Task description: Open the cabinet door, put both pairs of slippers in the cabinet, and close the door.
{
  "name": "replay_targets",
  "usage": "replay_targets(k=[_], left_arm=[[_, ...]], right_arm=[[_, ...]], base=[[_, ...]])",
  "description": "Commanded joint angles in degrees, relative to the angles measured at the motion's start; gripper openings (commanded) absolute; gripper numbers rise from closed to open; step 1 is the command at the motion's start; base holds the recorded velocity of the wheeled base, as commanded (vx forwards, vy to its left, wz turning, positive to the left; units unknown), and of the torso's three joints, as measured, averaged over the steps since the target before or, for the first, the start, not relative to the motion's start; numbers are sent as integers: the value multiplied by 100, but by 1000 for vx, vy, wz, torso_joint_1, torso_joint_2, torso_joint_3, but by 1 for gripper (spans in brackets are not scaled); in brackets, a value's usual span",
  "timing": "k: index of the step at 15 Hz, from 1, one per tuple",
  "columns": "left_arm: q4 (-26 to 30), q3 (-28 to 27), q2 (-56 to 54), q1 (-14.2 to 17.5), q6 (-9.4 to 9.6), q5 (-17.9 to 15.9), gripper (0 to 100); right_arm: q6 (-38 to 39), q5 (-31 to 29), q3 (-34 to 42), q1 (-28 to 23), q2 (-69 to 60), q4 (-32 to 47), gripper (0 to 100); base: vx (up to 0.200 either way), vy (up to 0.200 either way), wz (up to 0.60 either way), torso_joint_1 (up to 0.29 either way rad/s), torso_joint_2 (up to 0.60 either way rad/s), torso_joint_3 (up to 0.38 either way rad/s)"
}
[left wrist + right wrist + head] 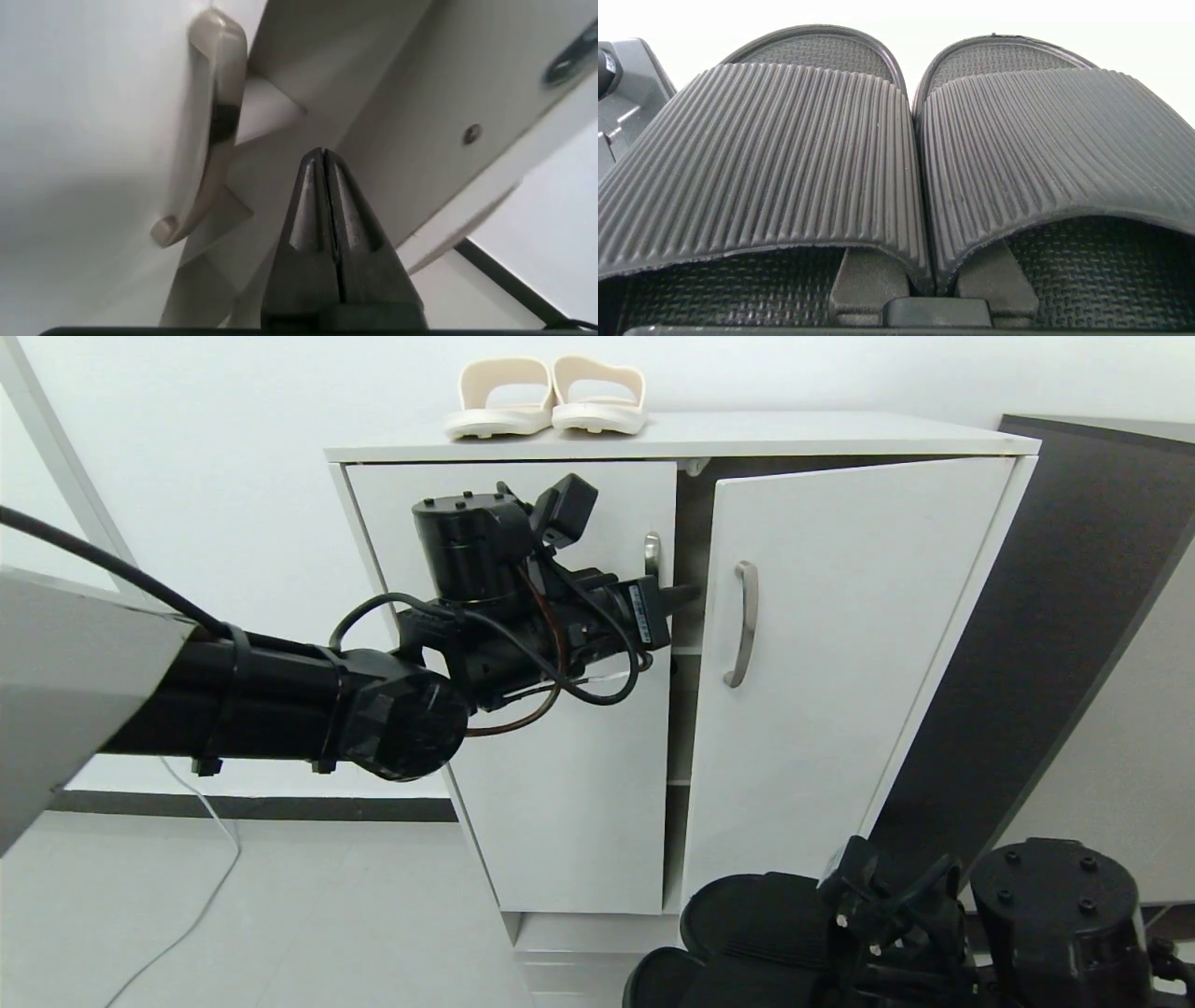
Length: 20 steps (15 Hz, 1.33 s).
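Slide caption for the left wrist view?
Left gripper, jaws shut, tip at the door gap of the cabinet, beside a handle.

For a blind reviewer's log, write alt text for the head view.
A white two-door cabinet stands with its right door ajar, and the shut left claw pokes into the gap between the doors beside the left door's handle. On its top sit cream slippers; the right claw holds black slippers low in front.
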Motion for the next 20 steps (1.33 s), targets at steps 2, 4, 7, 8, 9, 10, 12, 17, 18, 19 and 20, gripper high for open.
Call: replay_targets(k=[2, 4, 7, 8, 9, 10, 12, 17, 18, 19, 20], left_arm=[[-7, -120, 182, -53, -52, 6, 0], [-25, -111, 173, -79, -140, 41, 0], [-130, 135, 103, -325, -123, 217, 0], [-324, 294, 33, -536, -123, 296, 0], [-508, 399, 6, -756, -123, 375, 0], [-596, 469, -73, -958, -123, 428, 0], [-614, 610, -266, -1309, -123, 428, 0], [-579, 926, -873, -738, -87, 1008, 0], [-535, 1260, -1268, -466, 18, 1359, 0], [-403, 1753, -1804, -202, 185, 1720, 0], [-130, 2315, -2446, 0, 493, 2150, 0]], right_arm=[[0, 12, 37, 59, 39, 9, 0], [-9, 12, 151, 235, 30, 18, 0], [0, 12, 221, 411, 30, 9, 0], [0, 12, 230, 411, 21, 9, 0], [0, 12, 230, 411, 30, 9, 0], [0, 12, 230, 411, 30, 9, 0], [0, 12, 230, 419, 21, 0, 0], [193, -524, -341, -46, 355, -18, 0], [351, -1016, -587, -257, 540, -18, 0], [483, -1473, -807, -477, 733, -18, 0], [536, -1754, -965, -653, 865, -18, 0]], base=[[0, 0, 0, 0, 0, 0], [-200, 0, 0, 5, 5, 0], [-200, 0, 0, 4, -1, -1], [-200, 0, 0, 7, 2, -7], [-200, 0, 0, -7, 7, 2], [-200, 0, 0, -2, 2, 2], [-200, 0, 0, 2, 0, 2], [-80, 0, 0, 2, 2, 0], [0, 0, 0, 0, 0, 0], [0, 0, 0, 0, 0, 0], [0, 0, 0, 0, 0, 0]])
